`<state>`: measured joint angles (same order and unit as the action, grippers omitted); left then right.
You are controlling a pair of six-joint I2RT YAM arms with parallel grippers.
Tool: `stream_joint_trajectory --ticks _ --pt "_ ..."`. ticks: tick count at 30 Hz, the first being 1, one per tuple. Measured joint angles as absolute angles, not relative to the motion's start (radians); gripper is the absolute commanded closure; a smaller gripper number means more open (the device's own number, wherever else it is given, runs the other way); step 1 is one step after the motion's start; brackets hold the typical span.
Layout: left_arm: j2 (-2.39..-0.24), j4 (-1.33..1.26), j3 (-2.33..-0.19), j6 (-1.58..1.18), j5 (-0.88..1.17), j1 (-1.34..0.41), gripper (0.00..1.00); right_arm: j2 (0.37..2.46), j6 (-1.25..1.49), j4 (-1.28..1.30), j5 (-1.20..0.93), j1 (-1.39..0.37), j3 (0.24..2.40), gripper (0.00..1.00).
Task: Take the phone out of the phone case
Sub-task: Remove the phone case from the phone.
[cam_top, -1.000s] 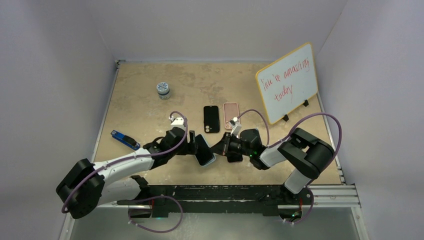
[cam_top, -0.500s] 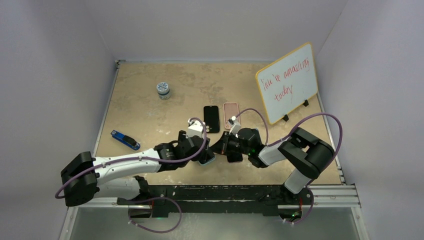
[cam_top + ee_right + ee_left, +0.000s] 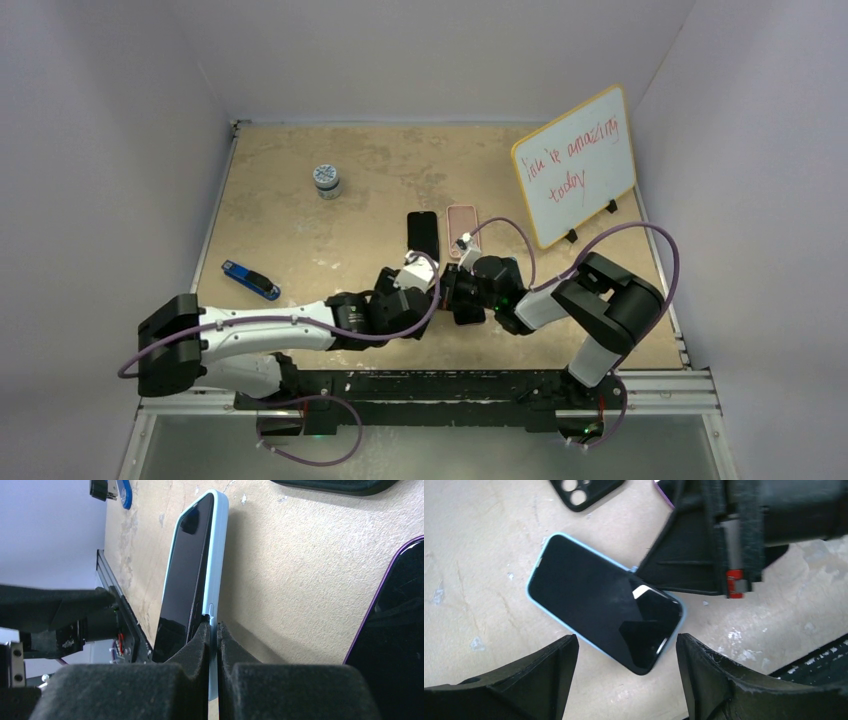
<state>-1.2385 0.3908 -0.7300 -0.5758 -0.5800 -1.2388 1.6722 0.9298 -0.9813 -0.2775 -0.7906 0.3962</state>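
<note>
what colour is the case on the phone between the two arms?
Light blue case; clearest in the right wrist view, along its edge.

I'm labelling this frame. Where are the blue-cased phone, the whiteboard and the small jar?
phone (image 3: 605,605), left wrist view, middle of its dark screen.
whiteboard (image 3: 577,167), top view, middle of its written face.
jar (image 3: 326,178), top view, its lid.
</note>
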Motion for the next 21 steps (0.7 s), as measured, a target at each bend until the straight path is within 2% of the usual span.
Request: stream_joint_trajectory --ticks 12,21 --pt "-1.438 0.415 -0.838 -0.519 -0.688 -1.360 0.46 1.688 0.931 -0.989 -0.279 -0.791 0.398 1.00" --pt "-1.530 0.437 -0.862 -0.504 -0.760 -1.369 0.54 1.715 0.936 -1.001 -0.279 -0.789 0.408 1.00"
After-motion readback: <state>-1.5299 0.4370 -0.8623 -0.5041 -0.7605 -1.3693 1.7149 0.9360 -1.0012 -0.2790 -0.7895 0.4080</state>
